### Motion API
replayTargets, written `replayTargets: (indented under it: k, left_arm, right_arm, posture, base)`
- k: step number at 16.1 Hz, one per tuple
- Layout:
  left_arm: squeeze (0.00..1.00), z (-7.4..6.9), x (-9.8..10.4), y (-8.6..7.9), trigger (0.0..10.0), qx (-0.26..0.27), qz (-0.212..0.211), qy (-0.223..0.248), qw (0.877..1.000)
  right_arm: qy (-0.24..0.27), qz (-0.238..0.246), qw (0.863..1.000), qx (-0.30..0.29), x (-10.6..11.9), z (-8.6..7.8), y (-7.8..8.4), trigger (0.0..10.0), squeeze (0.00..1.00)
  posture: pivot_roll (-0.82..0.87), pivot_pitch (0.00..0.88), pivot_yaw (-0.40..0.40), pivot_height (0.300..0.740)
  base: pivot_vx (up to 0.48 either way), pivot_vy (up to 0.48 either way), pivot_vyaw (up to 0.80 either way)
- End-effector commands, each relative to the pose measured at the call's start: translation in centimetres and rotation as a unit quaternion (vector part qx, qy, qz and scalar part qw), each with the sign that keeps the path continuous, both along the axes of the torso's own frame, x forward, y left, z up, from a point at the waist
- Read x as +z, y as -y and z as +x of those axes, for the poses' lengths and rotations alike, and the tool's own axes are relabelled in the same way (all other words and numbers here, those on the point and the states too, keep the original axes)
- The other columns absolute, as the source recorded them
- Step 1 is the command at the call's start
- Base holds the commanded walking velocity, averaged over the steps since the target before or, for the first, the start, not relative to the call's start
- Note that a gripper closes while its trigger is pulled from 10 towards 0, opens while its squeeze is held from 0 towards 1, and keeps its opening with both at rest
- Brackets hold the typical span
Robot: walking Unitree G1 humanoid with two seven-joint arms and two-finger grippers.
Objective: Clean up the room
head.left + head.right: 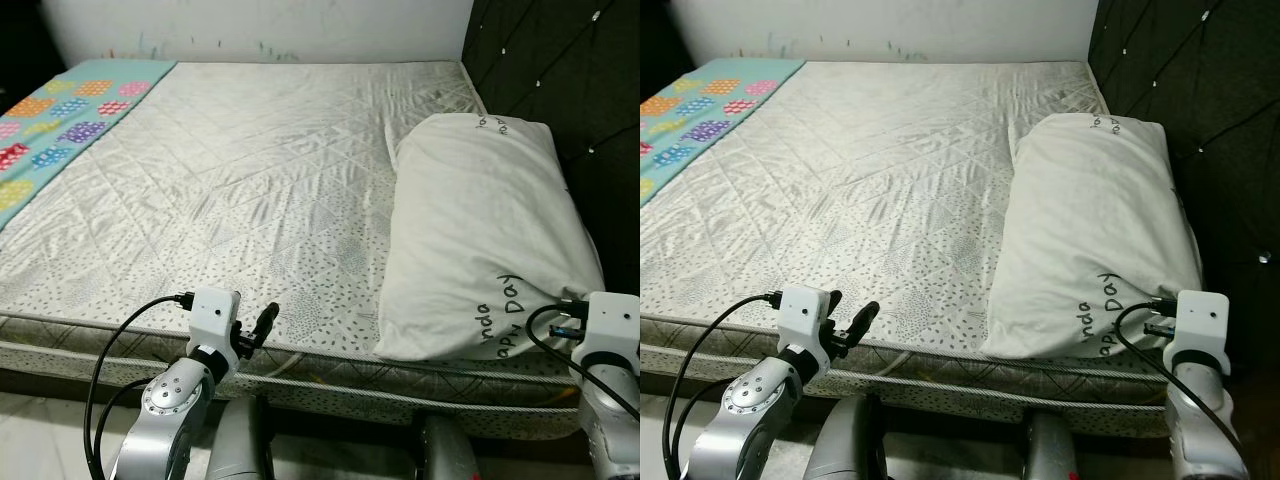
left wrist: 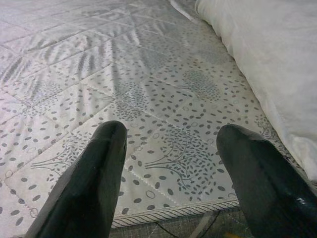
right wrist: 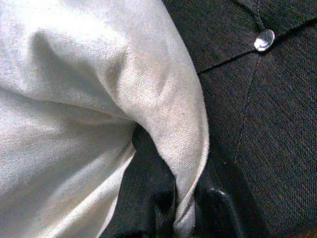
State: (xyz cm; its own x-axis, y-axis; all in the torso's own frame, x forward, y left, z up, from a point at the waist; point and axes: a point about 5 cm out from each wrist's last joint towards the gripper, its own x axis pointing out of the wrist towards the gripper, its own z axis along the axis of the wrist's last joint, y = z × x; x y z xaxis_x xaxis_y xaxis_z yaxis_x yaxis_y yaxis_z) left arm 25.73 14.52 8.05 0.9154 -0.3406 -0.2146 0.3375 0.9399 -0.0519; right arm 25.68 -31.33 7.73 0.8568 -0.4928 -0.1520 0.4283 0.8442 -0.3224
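Up front, from the head views, I see the mattress (image 1: 250, 190) stretching away from both arms, its near edge with a corded seam running just ahead of the left gripper (image 1: 262, 325). That gripper sits at the near edge, fingers parted and holding nothing, with a wide bare stretch of quilted surface beyond it. Far off to its left lies a teal sheet (image 1: 60, 115) with coloured patches, along the mattress's far left side. To the gripper's right, near but apart, the pillow (image 1: 480, 230) lies lengthwise against the dark tufted headboard (image 1: 590, 100), its near corner just inside the mattress edge. My right arm's wrist is at that corner; from here the pillow hides the right gripper's fingers. A white wall (image 1: 250, 25) closes the far edge.

Next, the left wrist view: both black fingers (image 2: 86, 188) are spread wide over the dotted quilting, the corded seam passing just under them and the pillow's side running along one flank, not touching.

Last, the right wrist view gives what the head views cannot: the right gripper (image 3: 181, 208) is clenched on a fold of pillow fabric pinched between its fingers, with the headboard and a silver stud (image 3: 263, 39) close beside it, leaving little room on that side.
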Motion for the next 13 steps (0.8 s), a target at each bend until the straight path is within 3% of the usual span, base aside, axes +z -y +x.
replayTargets:
  k: [1, 3, 4, 5, 8, 10, 13]
  left_arm:
    - [0.00, 0.2, 0.0, -0.1, 10.0, -0.006, 0.008, 0.000, 1.000]
    - [0.00, 0.2, 0.0, -0.1, 10.0, -0.006, 0.008, -0.001, 1.000]
    - [0.00, 0.2, 0.0, -0.1, 10.0, -0.002, 0.007, 0.000, 1.000]
    - [0.00, 0.2, 0.1, -0.1, 10.0, 0.004, 0.005, 0.002, 1.000]
    - [0.00, -0.1, 0.5, 0.4, 10.0, -0.022, -0.035, 0.001, 0.999]
    - [0.00, -0.7, 1.1, 1.7, 10.0, -0.075, -0.070, 0.001, 0.995]
    - [0.00, -1.4, 0.7, 2.6, 10.0, -0.111, -0.069, -0.013, 0.991]
  right_arm:
    - [-0.007, 0.007, 0.999, -0.033, -0.4, -1.0, 0.8, 0.0, 0.00]
    - [-0.004, 0.017, 1.000, -0.024, -0.2, -0.7, 0.1, 0.0, 0.00]
    - [-0.006, 0.020, 1.000, -0.006, -0.1, 0.1, -0.6, 2.2, 0.00]
    - [-0.010, 0.020, 1.000, 0.003, 0.0, 0.7, -1.2, 10.0, 0.00]
    - [-0.004, 0.022, 0.999, 0.025, 0.5, 2.3, -2.7, 10.0, 0.00]
    - [-0.001, 0.021, 0.999, 0.044, 0.8, 3.0, -3.7, 10.0, 0.00]
    - [-0.001, 0.021, 0.999, 0.049, 0.9, 3.2, -3.9, 10.0, 0.00]
  posture:
    - [-0.10, 0.000, 0.057, 0.570]
    - [-0.10, 0.000, 0.055, 0.570]
    - [-0.10, 0.000, 0.047, 0.570]
    - [-0.09, 0.000, 0.044, 0.570]
    - [-0.09, 0.000, 0.025, 0.570]
    - [-0.09, 0.000, 0.018, 0.570]
    - [-0.09, 0.000, 0.011, 0.570]
  base:
    - [0.000, 0.000, 0.00]
    - [0.000, 0.000, 0.00]
    - [0.000, 0.000, 0.00]
    - [0.000, 0.000, 0.00]
    - [0.000, 0.000, 0.00]
    - [0.000, 0.000, 0.00]
    - [0.000, 0.000, 0.00]
